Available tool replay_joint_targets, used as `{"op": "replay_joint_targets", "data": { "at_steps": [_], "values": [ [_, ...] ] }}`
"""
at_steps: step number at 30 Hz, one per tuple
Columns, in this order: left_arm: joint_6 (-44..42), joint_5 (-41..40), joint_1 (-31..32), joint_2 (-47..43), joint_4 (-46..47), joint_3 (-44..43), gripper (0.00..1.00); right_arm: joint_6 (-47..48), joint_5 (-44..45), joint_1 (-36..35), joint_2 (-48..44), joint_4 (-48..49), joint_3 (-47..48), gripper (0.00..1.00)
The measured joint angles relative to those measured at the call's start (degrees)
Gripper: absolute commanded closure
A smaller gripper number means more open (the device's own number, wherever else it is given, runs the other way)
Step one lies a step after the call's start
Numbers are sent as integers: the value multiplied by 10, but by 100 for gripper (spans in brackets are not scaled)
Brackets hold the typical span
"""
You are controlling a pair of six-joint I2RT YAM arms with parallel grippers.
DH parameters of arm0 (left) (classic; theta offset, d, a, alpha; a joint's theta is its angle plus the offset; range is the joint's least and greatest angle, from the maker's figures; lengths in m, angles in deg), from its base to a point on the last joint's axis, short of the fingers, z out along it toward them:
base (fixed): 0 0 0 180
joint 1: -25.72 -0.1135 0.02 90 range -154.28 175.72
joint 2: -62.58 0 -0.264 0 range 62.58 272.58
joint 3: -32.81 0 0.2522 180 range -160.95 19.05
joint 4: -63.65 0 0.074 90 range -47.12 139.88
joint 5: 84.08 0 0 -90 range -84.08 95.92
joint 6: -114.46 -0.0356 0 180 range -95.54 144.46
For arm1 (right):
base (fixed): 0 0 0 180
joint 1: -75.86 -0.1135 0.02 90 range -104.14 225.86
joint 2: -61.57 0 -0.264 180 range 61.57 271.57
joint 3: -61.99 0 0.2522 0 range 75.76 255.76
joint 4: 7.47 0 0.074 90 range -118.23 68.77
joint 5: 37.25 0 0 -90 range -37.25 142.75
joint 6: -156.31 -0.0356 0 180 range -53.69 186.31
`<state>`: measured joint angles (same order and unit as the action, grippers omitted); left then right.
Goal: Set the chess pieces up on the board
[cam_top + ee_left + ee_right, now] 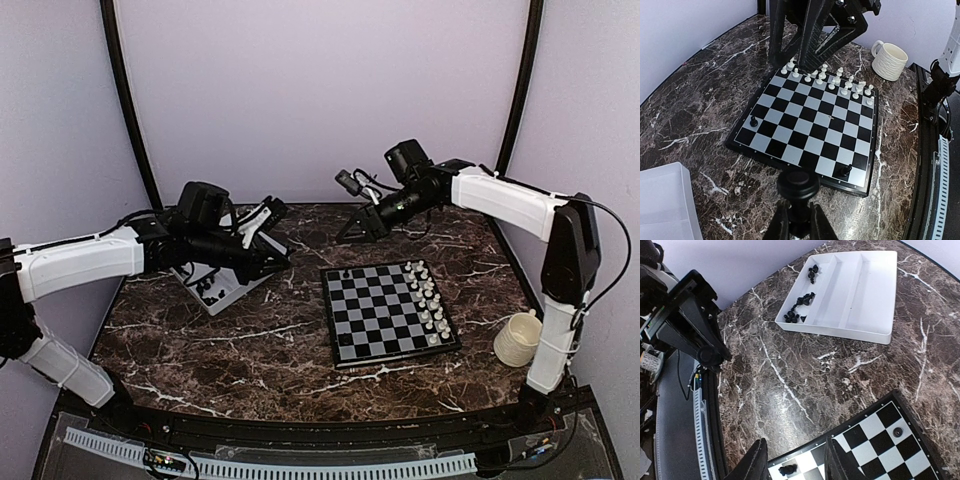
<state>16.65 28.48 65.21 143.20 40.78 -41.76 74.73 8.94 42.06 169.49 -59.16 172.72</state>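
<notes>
White rectangular plastic tray [865, 300], well beyond the spread right pincer [796, 449], holds tiny black plastic chessmen [799, 302]; nothing lies between that pincer's fingers. Left pincer [798, 210] pinches a black pawn [798, 183].

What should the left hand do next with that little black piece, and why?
Probably carry it across to the board and set it on an empty square along the edge nearest the tray. The left hand is shut on a black piece, only two other black pieces stand there, and the white pieces already line the opposite edge.
</notes>
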Motion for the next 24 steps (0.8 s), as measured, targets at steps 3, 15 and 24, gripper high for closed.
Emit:
{"op": "replay_joint_targets", "data": {
  "at_steps": [3,15,24],
  "values": [
    [-2,10,1,2,17,13,100,-9,-28,-1,12,-1,8,60],
    [-6,52,2,24,35,35,100,76,-21,-67,29,-71,77,57],
    [22,149,1,104,-2,-27,100,348,216,-154,23,-165,102,56]
  ]
}}
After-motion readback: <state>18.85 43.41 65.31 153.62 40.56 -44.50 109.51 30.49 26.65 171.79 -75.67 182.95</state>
